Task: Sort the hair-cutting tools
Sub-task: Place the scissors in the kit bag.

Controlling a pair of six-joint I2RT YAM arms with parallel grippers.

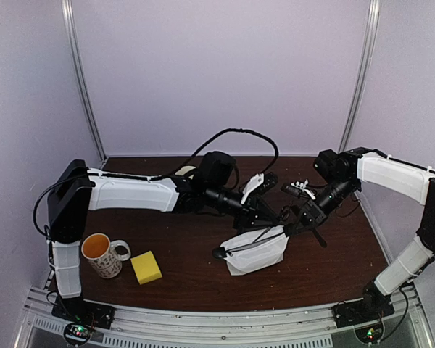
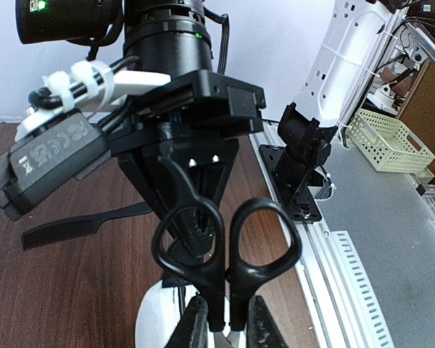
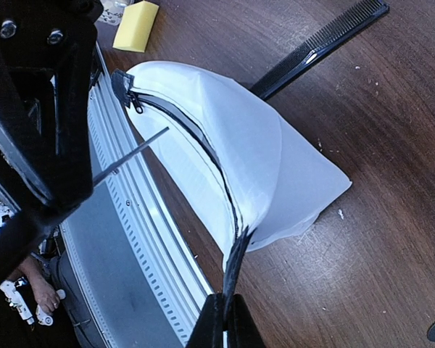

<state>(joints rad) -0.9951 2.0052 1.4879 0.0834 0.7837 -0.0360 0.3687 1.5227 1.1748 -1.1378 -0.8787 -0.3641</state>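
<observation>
The white pouch (image 3: 275,167) sits near the middle of the table (image 1: 203,279), a bit toward the near edge. The right gripper (image 3: 225,319) has its two fingers pressed together on the zip edge of the pouch. It lifts that edge up, so the mouth of the pouch gapes open like a little bag ready for things to go in. The left gripper (image 2: 228,326) is clamped on a pair of scissors (image 2: 235,286). It holds them by the neck, with the black loops up and the blades pointing down. That way the sharp end can go into the pouch first. The scissors hang in the air just above the open mouth, not inside yet. A thin grey tip by the opening may be a blade, but it is hard to tell. A black comb (image 3: 326,43) lies flat on the table right beside the pouch, waiting its turn. The yellow sponge (image 1: 146,267) and a mug (image 1: 104,255) sit at the near left corner, out of the way.
</observation>
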